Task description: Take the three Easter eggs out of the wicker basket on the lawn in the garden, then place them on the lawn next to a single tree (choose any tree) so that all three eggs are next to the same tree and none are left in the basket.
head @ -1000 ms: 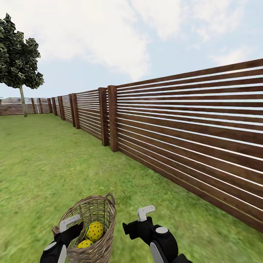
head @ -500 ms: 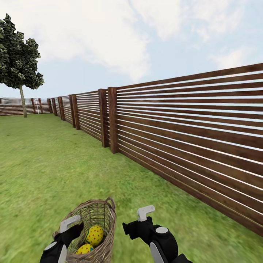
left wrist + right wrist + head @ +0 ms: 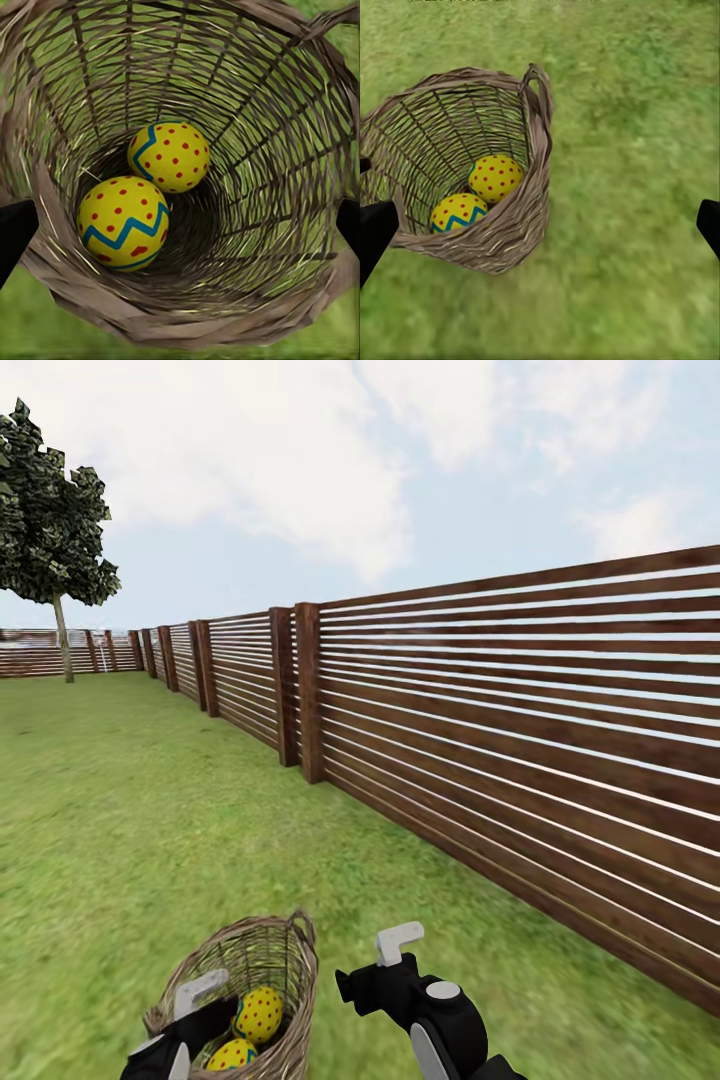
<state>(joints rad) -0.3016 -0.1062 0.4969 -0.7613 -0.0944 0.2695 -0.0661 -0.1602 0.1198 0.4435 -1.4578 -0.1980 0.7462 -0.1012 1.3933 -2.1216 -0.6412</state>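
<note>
The basket (image 3: 245,990) is standing on the lawn (image 3: 130,810) at the near left of the head view, just in front of the robot, and 2 eggs are lying in its bottom: one egg (image 3: 259,1012) farther in and the other egg (image 3: 231,1055) nearer the robot, the 2 close beside each other. The left wrist camera is looking straight down into the woven bowl, where the eggs are showing yellow with red dots and a blue-edged zigzag band. No writing or brand mark is showing anywhere on the eggs, the wicker or the arms. The left gripper (image 3: 195,1010) is hanging at the near rim of the basket, reaching over it; its fingers are standing wide apart at the 2 edges of the left wrist view, holding nothing. The right gripper (image 3: 375,965) is hovering over the grass just right of the basket, one pale finger (image 3: 398,938) pointing up; its dark fingertips are sitting at opposite edges of the right wrist view, spread apart and empty. A dark slatted fence (image 3: 500,710) is running along the right side of the garden into the distance, and a tree (image 3: 50,530) with a slim pale trunk is standing at the far left, well apart from the basket.
</note>
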